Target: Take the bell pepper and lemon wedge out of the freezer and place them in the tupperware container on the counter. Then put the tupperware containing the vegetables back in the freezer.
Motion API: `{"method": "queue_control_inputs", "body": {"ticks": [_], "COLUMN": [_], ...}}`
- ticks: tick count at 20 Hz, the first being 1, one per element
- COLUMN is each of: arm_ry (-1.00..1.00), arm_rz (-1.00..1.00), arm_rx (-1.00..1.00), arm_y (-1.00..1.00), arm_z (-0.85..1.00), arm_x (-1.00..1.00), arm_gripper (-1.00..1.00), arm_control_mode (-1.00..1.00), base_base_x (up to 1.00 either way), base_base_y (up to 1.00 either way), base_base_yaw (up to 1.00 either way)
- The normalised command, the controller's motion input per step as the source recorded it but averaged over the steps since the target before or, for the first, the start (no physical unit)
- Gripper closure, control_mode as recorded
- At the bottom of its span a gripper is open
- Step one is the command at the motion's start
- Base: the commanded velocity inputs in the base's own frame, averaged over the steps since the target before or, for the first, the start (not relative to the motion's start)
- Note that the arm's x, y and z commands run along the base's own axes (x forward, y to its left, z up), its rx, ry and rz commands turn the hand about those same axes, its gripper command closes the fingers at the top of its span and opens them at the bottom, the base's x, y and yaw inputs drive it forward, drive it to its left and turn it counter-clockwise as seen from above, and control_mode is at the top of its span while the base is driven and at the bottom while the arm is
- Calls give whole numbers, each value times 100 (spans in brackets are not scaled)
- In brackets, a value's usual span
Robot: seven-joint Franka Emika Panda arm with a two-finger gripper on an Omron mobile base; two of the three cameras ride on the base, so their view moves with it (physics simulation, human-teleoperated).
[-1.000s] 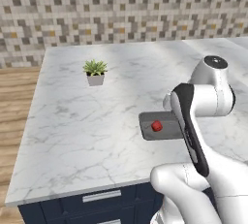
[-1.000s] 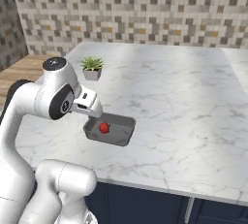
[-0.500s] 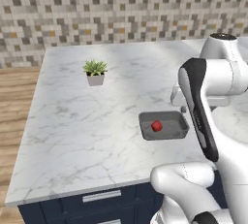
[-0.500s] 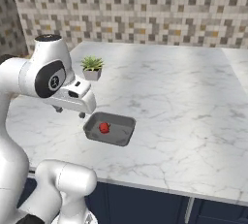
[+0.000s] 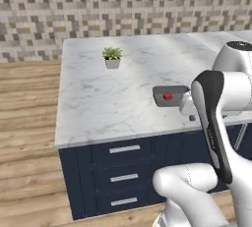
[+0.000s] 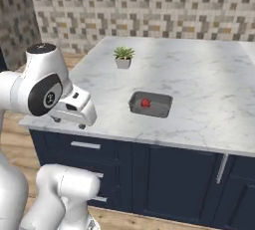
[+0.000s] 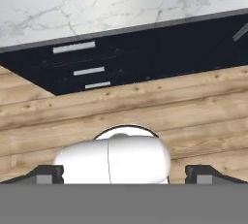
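The red bell pepper (image 5: pixel 168 95) (image 6: pixel 145 103) lies in the dark grey tupperware container (image 5: pixel 178 99) (image 6: pixel 160 108), which rests near the front of the white marble counter (image 5: pixel 108 108) (image 6: pixel 209 99) (image 7: pixel 97 5). My gripper (image 6: pixel 68 123) (image 5: pixel 190 114) (image 7: pixel 124 174) hangs open and empty at the counter's front edge, well clear of the container, pointing down at the wooden floor. The lemon wedge and the freezer are out of view.
A small potted plant (image 5: pixel 112 57) (image 6: pixel 123 56) stands farther back on the counter. Navy drawers with silver handles (image 5: pixel 124 148) (image 7: pixel 74 47) run under the countertop. A mosaic tile wall (image 5: pixel 123 5) rises behind, and wooden flooring (image 5: pixel 24 123) stretches to the left.
The whole picture has shifted: the base has backed away from the counter. The open hand has pulled back from above the container to the counter's front edge. The pepper stays in the container.
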Motion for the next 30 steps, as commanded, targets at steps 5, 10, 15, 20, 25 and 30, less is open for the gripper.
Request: {"method": "queue_control_inputs", "body": {"ticks": [5,10,15,20,25,30], "arm_ry": [0,0,0,0,0,0], "arm_rz": [0,0,0,0,0,0], "arm_rx": [0,0,0,0,0,0], "arm_y": [0,0,0,0,0,0], "arm_z": [0,0,0,0,0,0], "arm_x": [0,0,0,0,0,0], "arm_gripper": [-100,-100,-100,-100,-100,-100], "arm_control_mode": [100,100,100,100,100,100], "base_base_x": [-24,0,8,43,80,100], "base_base_y": [100,100,100,100,90,36], "base_base_yaw": [0,-2,-3,-3,-1,0]}}
